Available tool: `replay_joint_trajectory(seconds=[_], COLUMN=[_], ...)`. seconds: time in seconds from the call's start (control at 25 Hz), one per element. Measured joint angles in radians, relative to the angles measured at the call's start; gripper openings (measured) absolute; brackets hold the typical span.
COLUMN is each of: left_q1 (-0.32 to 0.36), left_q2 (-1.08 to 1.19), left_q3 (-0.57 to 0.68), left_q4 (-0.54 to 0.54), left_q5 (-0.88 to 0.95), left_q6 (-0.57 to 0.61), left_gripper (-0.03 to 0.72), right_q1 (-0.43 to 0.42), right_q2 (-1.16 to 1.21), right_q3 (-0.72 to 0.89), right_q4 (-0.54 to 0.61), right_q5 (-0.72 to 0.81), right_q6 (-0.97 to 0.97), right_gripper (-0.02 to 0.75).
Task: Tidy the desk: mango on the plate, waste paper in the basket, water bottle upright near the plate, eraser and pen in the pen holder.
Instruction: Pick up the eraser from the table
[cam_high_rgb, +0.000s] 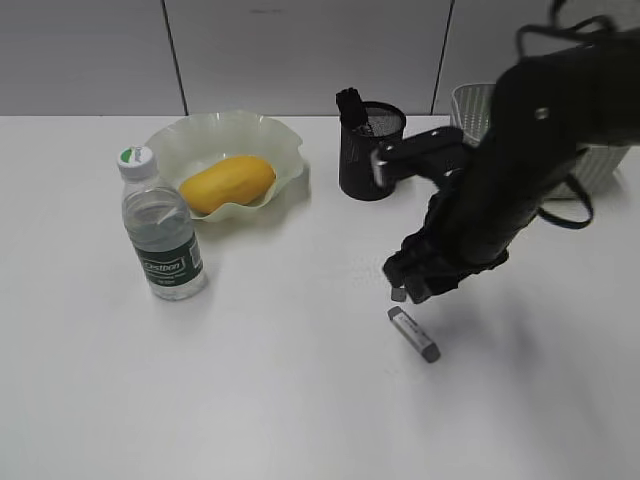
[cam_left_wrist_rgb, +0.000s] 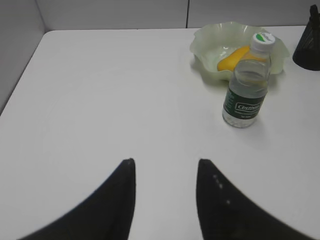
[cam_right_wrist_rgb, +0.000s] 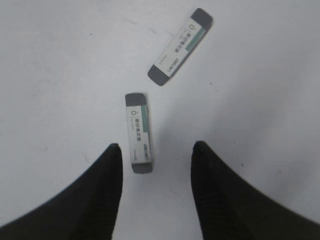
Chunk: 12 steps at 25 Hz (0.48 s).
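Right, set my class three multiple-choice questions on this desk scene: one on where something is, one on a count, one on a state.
1. Where is the mango?
A in the plate
B on the bare desk
C leaning against the water bottle

2. How many erasers does the right wrist view show?
A one
B two
C three

3. How does the water bottle stand?
A on its side
B upright, cap on
C upright, cap off

Answers:
1 A, the yellow fruit lies inside the wavy green rim.
2 B, one eraser lies near the fingertips and another eraser lies farther off.
3 B, the bottle stands on its base with its white-green cap on top.
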Motion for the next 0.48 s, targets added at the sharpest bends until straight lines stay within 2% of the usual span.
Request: replay_joint_trajectory(seconds=[0.12, 0.36, 0.44, 0.48], left_q1=[0.002, 0.002, 0.002, 0.002], left_q2=[0.0, 0.0, 0.0, 0.0], left_q3=[0.0, 0.0, 0.0, 0.0], left_q4=[0.0, 0.0, 0.0, 0.0], left_q5=[0.0, 0.0, 0.0, 0.0], left_q6=[0.0, -0.001, -0.001, -0.001], left_gripper=[0.271, 0.236, 0.235, 0.235], right_q1=[0.013, 0.017, 0.017, 0.017], right_q2=[0.145, 0.264, 0.269, 0.27], right_q3=[-0.075, -0.097, -0.103, -0.104], right_q4=[0.0, -0.001, -0.003, -0.004], right_q5=[0.055, 0.071, 0.072, 0.068], right_q6=[0.0, 0.0, 0.0, 0.0], right_gripper=[0.383, 0.383, 0.344, 0.289])
